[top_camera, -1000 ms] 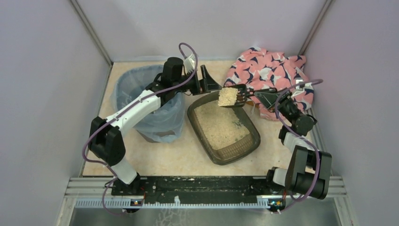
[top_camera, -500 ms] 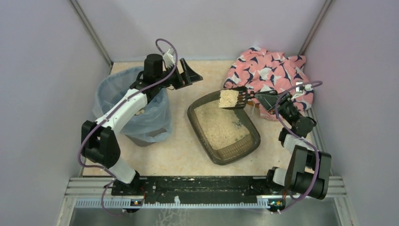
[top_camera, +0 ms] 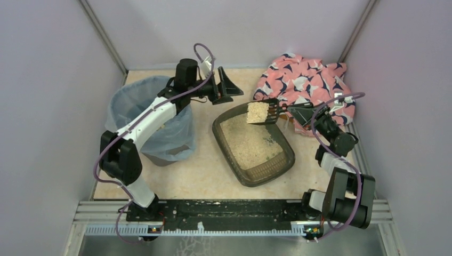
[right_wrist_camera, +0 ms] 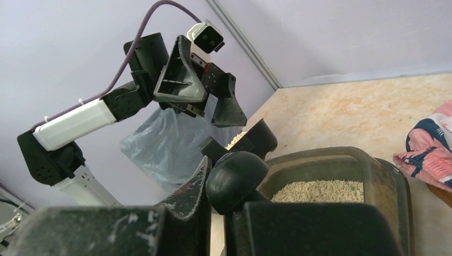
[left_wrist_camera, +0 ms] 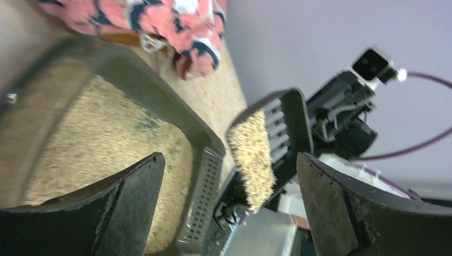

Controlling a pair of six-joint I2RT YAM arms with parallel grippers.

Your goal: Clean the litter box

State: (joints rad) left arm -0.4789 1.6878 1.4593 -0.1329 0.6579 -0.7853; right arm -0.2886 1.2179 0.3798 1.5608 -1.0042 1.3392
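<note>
No legible text, no labels, brands or numbers; no signs on anything

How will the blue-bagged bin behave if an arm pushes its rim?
Likely light, apt to slide or tip: the bin stands tall and free on the table. Its bag looks thin and crumpled, so probably floppy, poor to grip.

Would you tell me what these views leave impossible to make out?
Inside the bin: top view, the left arm crosses its mouth.
The scoop's load: right wrist view, the right claw and handle block most of it.
Part of the litter box: left wrist view, blurred and cut off at the left edge.
</note>
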